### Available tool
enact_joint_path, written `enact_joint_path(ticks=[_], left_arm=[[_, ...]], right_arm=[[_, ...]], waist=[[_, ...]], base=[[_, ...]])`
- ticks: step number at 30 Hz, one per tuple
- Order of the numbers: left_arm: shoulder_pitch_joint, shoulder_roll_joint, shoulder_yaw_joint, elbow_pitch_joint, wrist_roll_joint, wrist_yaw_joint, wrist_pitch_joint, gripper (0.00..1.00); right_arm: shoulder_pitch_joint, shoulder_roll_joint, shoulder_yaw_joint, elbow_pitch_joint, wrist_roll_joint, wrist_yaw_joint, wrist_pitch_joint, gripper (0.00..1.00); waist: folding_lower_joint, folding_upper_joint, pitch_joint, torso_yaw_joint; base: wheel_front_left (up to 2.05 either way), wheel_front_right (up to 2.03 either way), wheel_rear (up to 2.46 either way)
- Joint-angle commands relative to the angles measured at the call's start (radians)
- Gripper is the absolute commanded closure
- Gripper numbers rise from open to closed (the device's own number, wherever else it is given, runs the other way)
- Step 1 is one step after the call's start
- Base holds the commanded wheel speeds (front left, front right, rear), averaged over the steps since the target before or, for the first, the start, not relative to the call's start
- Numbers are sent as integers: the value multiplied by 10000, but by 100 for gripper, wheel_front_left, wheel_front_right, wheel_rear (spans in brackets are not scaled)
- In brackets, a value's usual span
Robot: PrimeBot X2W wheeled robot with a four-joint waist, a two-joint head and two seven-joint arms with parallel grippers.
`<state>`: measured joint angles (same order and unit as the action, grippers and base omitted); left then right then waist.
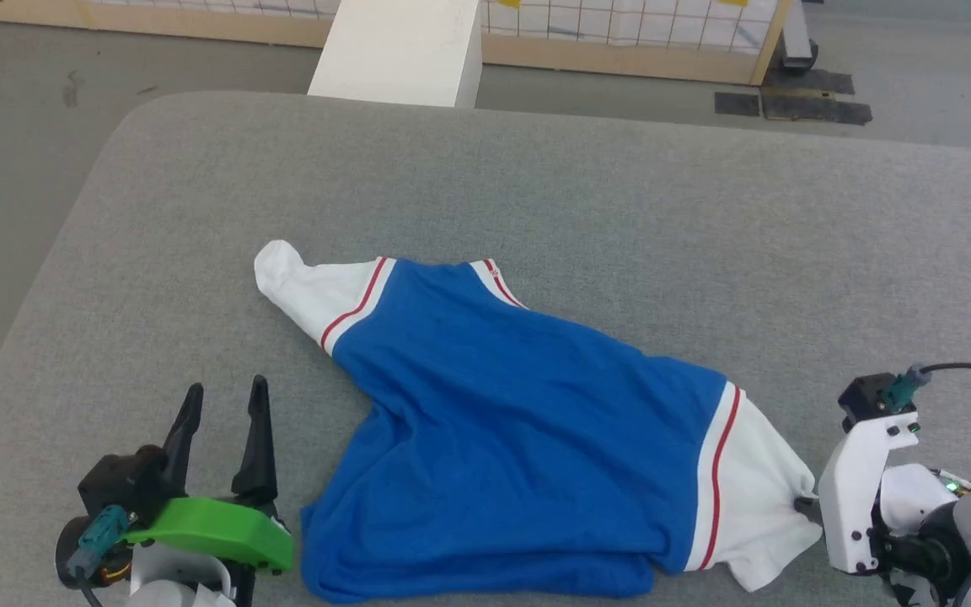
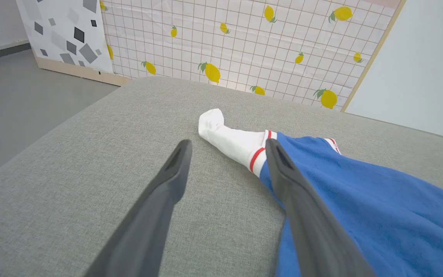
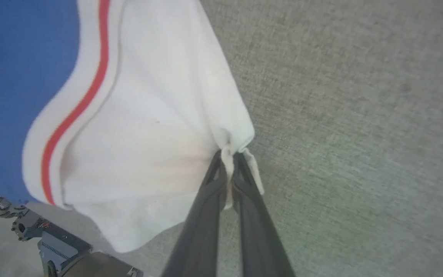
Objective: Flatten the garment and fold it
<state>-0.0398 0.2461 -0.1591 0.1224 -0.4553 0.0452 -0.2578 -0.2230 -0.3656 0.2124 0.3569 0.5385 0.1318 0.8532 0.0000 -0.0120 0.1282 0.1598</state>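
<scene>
left gripper (image 1: pixel 227 386): parked at the near-left, just beside the blue edge. Fingers spread wide with nothing between them, so it's free for you to use.

left sleeve (image 1: pixel 308 287): white, twisted into a narrow roll that points away to the far left. It needs opening out before any fold.

garment (image 1: pixel 502 405): lies on the grey padded table (image 1: pixel 620 194), running diagonally from far-left to near-right, between your two grippers. The blue body is mostly spread, but the near hem looks doubled under and there are soft ridges across it.

handling: I'd say light, floppy jersey. It'll drape and stretch rather than hold a shape, and it'll probably drag on that fabric top instead of sliding. Pull slowly and low or the wrinkles will just move somewhere else.

right sleeve (image 1: pixel 755 480): white panel past the red stripe, fanned out but puckered at its outer edge.

right gripper (image 3: pixel 229 156): clamped on that outer sleeve edge, with a small pinch of white cloth squeezed between the fingers.

where to grab: my guess is the rolled left cuff or the near-left hem corner. Take seams and edges, not the middle of a panel.
</scene>
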Motion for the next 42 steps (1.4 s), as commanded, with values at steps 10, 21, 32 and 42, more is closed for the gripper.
enact_joint_path(ticks=[10, 21, 32, 42], left_arm=[[-182, 468, 387, 221, -276, -132, 564, 0], [-3660, 1814, 246, 1378, -1396, -1373, 3507, 0], [-6196, 3007, -1064, 3470, -3526, -1751, 8138, 0], [-6125, 3516, -1444, 5067, -4599, -1756, 9761, 0]], right_arm=[[99, -44, -657, -625, -774, -11, -1670, 100], [-55, 190, -2098, -1589, -1480, -11, -1879, 100], [-963, 656, -1772, -2072, -1754, -11, -1934, 100], [-1585, 951, -1335, -1908, -1716, -11, -2232, 100]], waist=[[0, 120, -636, -441], [0, 120, 275, -1079], [0, 120, 1622, -2113], [0, 120, 2456, -2627]], base=[[0, 0, 0], [0, 0, 0], [0, 0, 0], [0, 0, 0]])
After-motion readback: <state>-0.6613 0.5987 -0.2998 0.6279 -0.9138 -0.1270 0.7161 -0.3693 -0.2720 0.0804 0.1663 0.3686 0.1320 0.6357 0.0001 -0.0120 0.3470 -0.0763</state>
